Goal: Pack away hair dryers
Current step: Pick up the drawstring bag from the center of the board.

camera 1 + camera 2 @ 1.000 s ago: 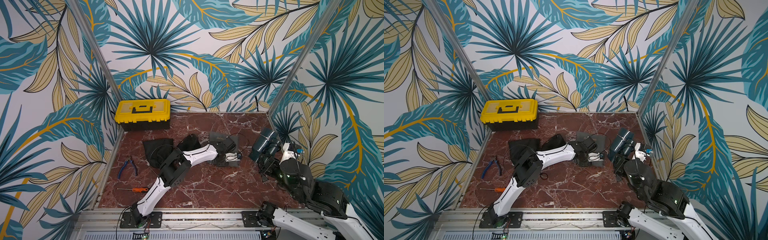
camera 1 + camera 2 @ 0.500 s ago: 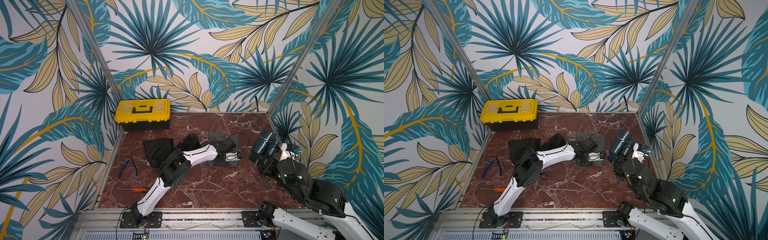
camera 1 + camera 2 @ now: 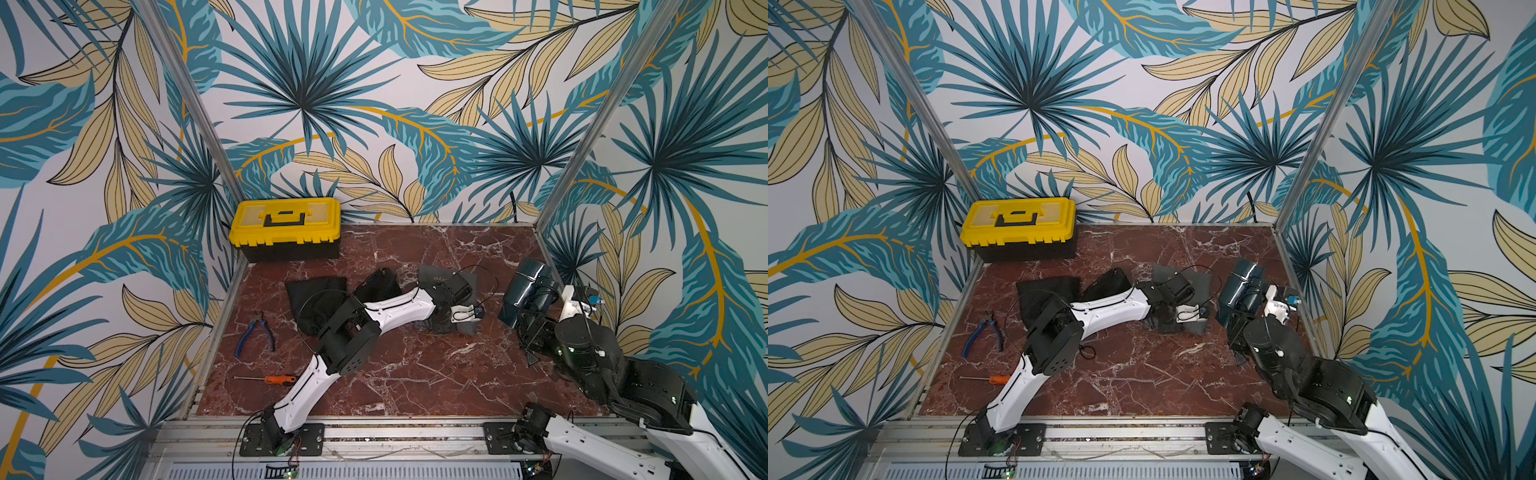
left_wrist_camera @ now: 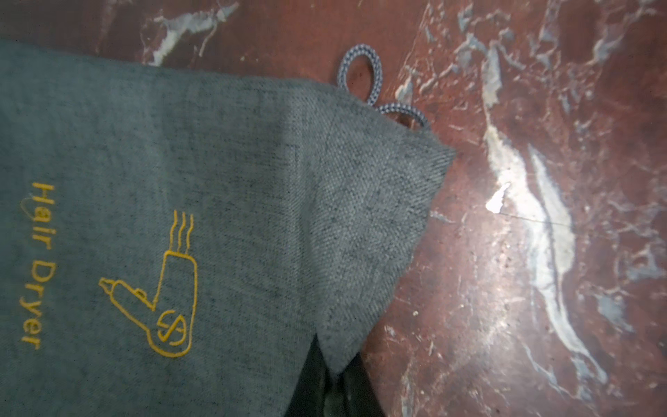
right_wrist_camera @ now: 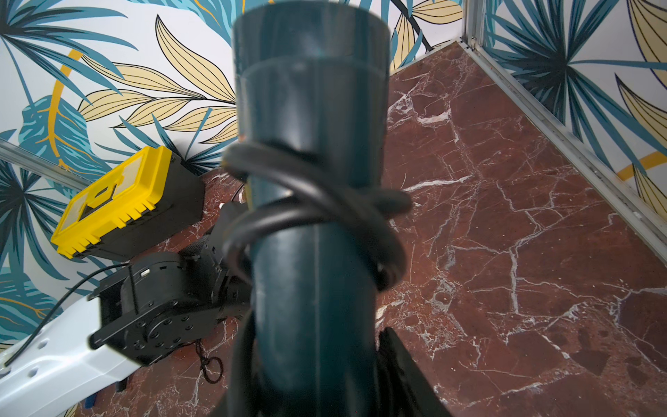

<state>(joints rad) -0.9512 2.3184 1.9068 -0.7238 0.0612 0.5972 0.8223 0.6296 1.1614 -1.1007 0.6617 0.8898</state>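
left gripper (image 4: pixel 334 391) pinches corner of grey fabric drawstring pouch (image 4: pixel 180 155), near centre | right gripper (image 5: pixel 317 364) clamps dark teal plastic cord-wrapped hair dryer (image 5: pixel 310 108), 3 o'clock side

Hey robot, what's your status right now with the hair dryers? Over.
Left end effector pinching grey pouch corner. Right end effector gripping teal hair dryer, cord wrapped round it. Pouch mostly flat, mouth looks closed.
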